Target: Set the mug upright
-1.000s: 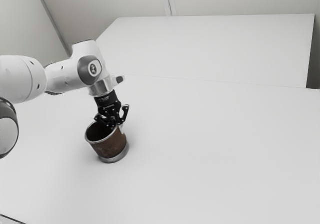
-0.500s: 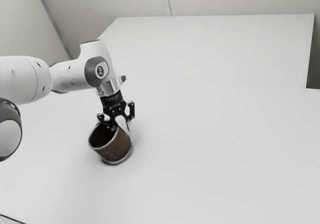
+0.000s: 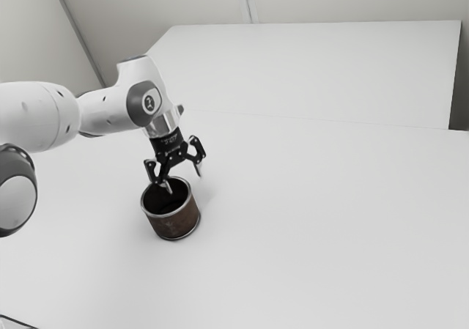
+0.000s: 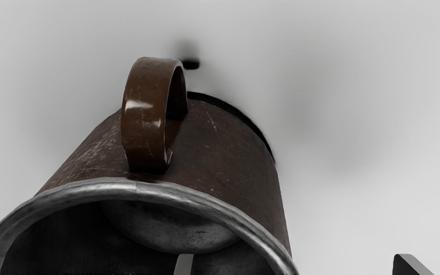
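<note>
The brown metal-rimmed mug (image 3: 177, 223) sits mouth up on the white table (image 3: 315, 234), so the righting looks all but done, though I cannot tell whether its base lies fully flat. The gripper's (image 3: 184, 182) fingers stand apart, one inside the mouth, one outside; lifting clear remains.

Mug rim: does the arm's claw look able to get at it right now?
Likely yes. The claw is open, one finger over the mouth of the mug, the other outside, with the rim between them; the way looks free.
</note>
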